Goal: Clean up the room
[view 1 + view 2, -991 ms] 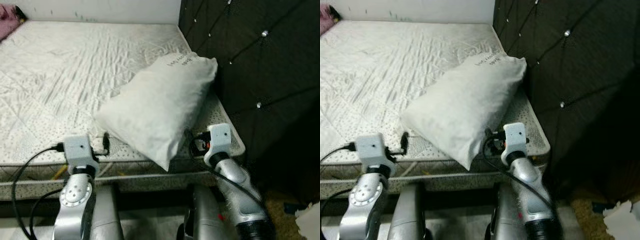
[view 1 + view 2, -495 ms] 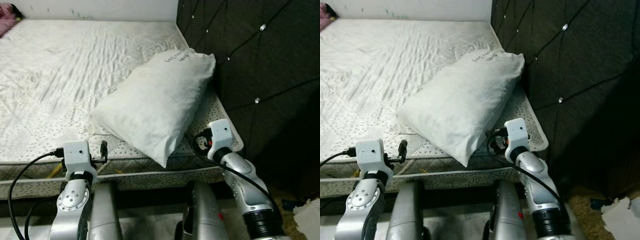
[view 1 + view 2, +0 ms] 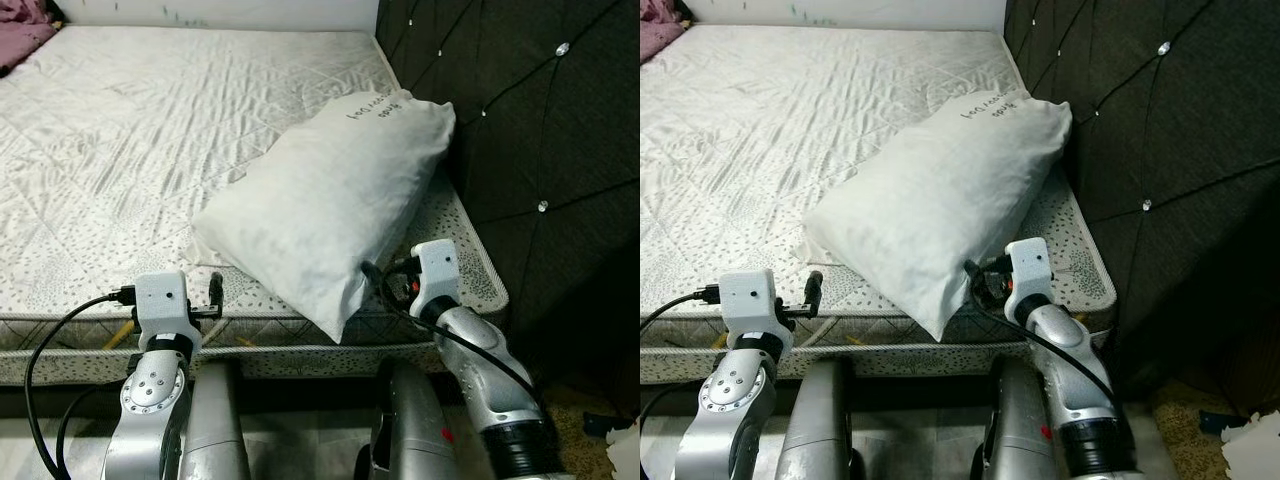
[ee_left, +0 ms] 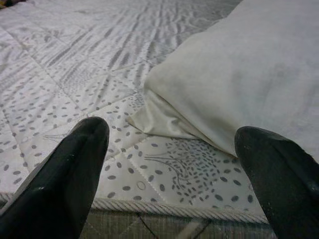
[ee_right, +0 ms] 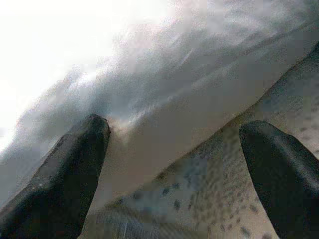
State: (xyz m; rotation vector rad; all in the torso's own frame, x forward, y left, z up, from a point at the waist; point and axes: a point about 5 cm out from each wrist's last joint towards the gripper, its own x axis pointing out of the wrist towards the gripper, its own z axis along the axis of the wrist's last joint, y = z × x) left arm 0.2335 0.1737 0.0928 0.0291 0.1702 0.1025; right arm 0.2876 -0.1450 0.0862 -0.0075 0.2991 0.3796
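Both arms are up at the near edge of the mattress (image 3: 120,150), and the target looks to be the white pillow (image 3: 330,210), lying slantwise near the bed's right side with its far end against the dark tufted headboard (image 3: 540,130) and its near corner poking past the mattress edge. The right gripper (image 5: 174,164) sits right at the pillow's near-right flank, fingers spread wide with nothing between them, one fingertip (image 5: 94,129) already pressing the fabric. The left gripper (image 4: 169,154) is spread wide too, empty, pointing at the pillow's flattened near-left corner but short of it, over the speckled mattress border. For a good pick-up, I'd judge the right gripper should slide in so the pillow's edge sits deep between the fingers before pinching, since soft stuffing slips from a shallow bite. The left should advance to that limp corner and take a fold of cloth (the bare seam would likely pull out). Lift both sides evenly, or the pillow will sag and drag on the bed.
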